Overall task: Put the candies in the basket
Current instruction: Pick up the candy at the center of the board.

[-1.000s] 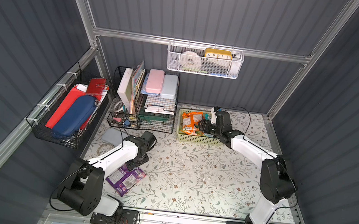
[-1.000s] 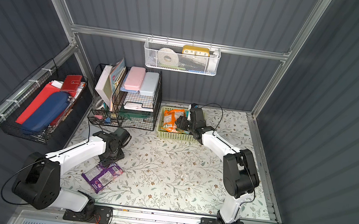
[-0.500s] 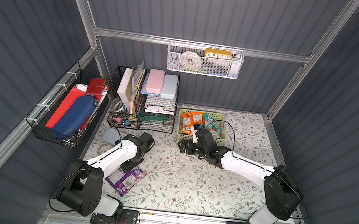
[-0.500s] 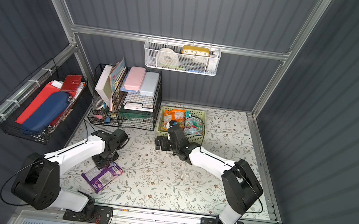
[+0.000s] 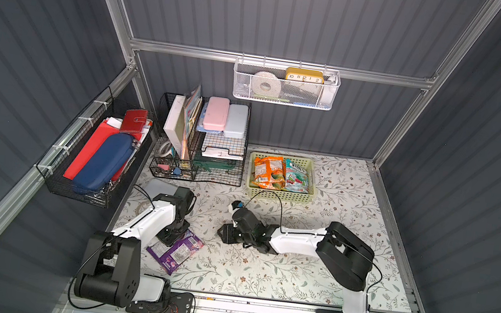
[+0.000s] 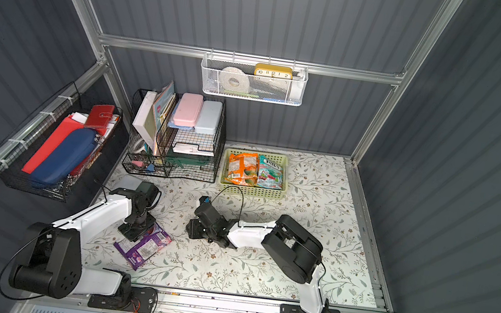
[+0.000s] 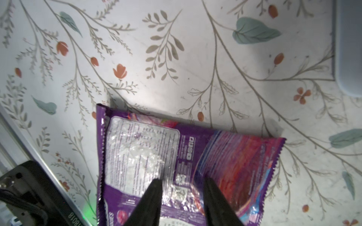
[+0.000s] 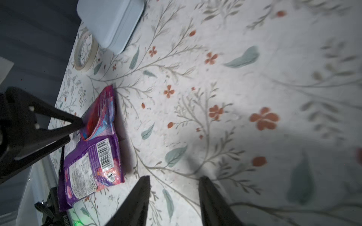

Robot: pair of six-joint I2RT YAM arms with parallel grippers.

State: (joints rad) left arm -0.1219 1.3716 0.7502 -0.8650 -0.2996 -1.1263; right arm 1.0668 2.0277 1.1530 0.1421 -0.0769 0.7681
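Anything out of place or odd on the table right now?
A purple candy bag lies askew on the mat, outside the basket, puckered up at the left claw. A tape roll and pale blue case sit loose near the mat's edge.

Left end effector rests tip-down on the purple candy bag, jaws narrowly apart; right end effector hovers near it, jaws spread.

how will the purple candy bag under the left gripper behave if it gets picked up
Likely floppy: the purple candy bag is thin film, crumpled and buckled up near the fingers of the left gripper. Probably slippery, since its surface is glossy with glare. It should sag rather than hold shape when lifted.
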